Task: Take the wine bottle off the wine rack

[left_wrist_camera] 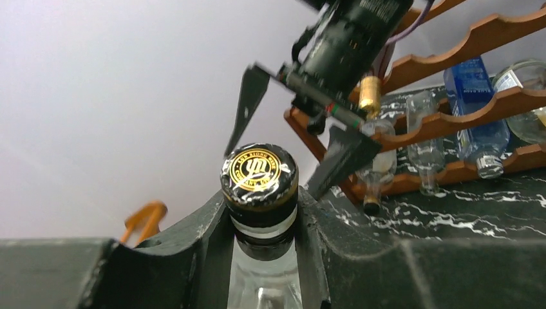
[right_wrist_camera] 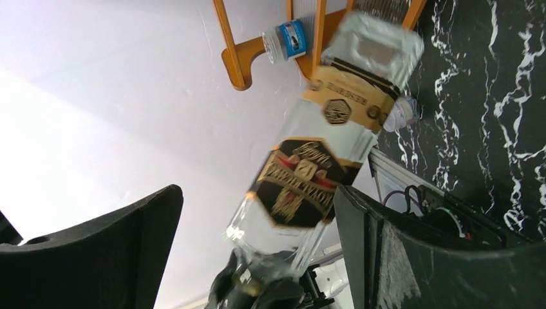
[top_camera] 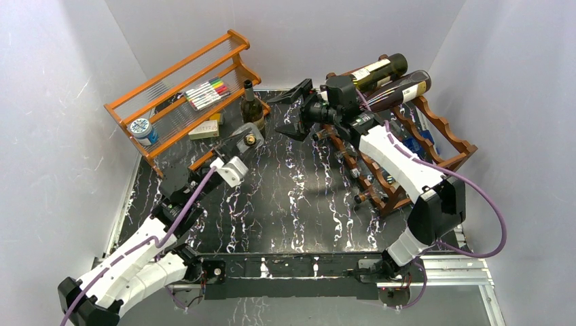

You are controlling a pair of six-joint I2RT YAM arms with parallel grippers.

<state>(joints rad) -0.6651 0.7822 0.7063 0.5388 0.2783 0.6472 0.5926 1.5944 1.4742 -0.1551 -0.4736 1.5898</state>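
The left gripper (left_wrist_camera: 264, 206) is pinching the neck of the wine bottle (right_wrist_camera: 322, 148) just under its black-and-gold cap (left_wrist_camera: 259, 175), with its fingers pressing against the glass on both sides. In the overhead view this grip is sitting in the upper left-centre of the frame, in front of the orange rack (top_camera: 183, 75). It is apart from the wine rack (left_wrist_camera: 418, 132), which is standing at the upper right of the counter (top_camera: 285, 204).

The wine bottle is clear glass with a gold band and a dark label. In the right wrist view it is slanting from the bottom centre up to the top right, off the wine rack entirely. Whether its base is touching the counter I cannot tell.

The right gripper (top_camera: 273, 116) is spreading wide, its two fingers short of the wine bottle. In the right wrist view a gap is showing between each finger and the glass, so it is holding nothing. Two dark bottles (top_camera: 407, 88) are lying on the top tier of the wine rack, behind the right arm.
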